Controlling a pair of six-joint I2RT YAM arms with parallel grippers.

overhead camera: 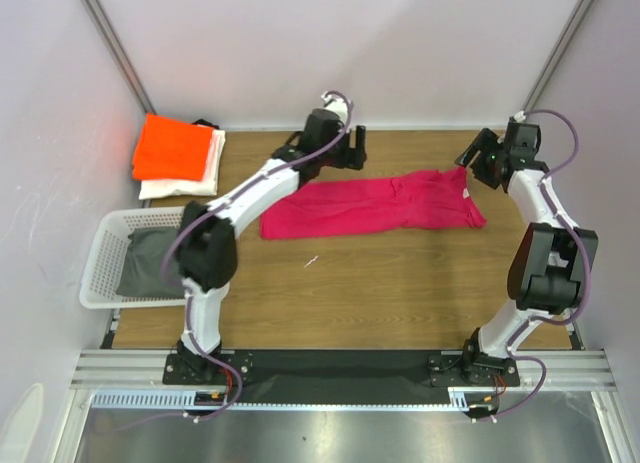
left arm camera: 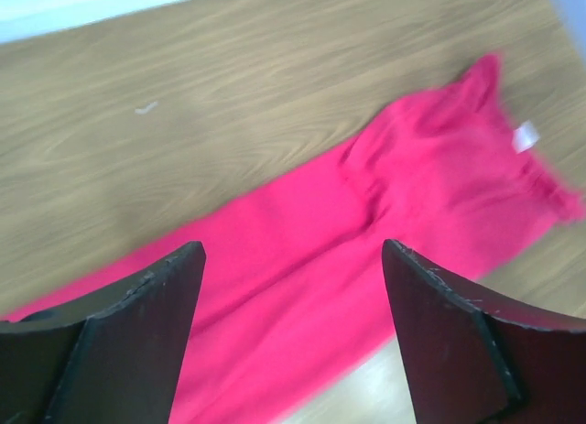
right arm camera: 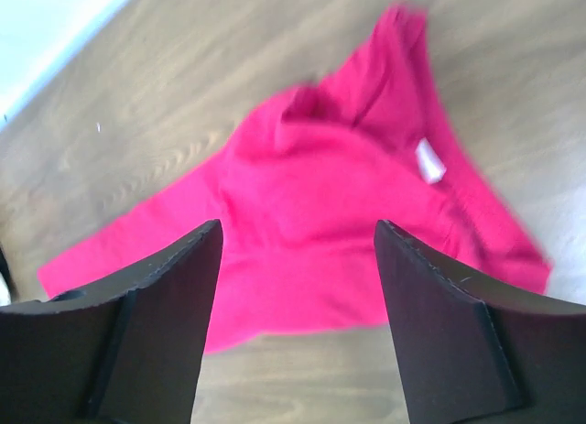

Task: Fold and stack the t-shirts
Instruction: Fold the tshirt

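Magenta-pink t-shirt [overhead camera: 380,205] lies flat as a long strip on the wooden surface [overhead camera: 400,283], stretched between the two hands. Left hand [overhead camera: 352,149] hovers open and empty near its far edge. Right hand [overhead camera: 480,155] hovers open and empty by its collar end.

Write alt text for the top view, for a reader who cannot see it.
A magenta-pink t-shirt lies as a long strip across a wooden table, the open left gripper by its far edge, the open right gripper at its right end. Far left, a folded orange t-shirt rests on a white t-shirt, behind a white basket.
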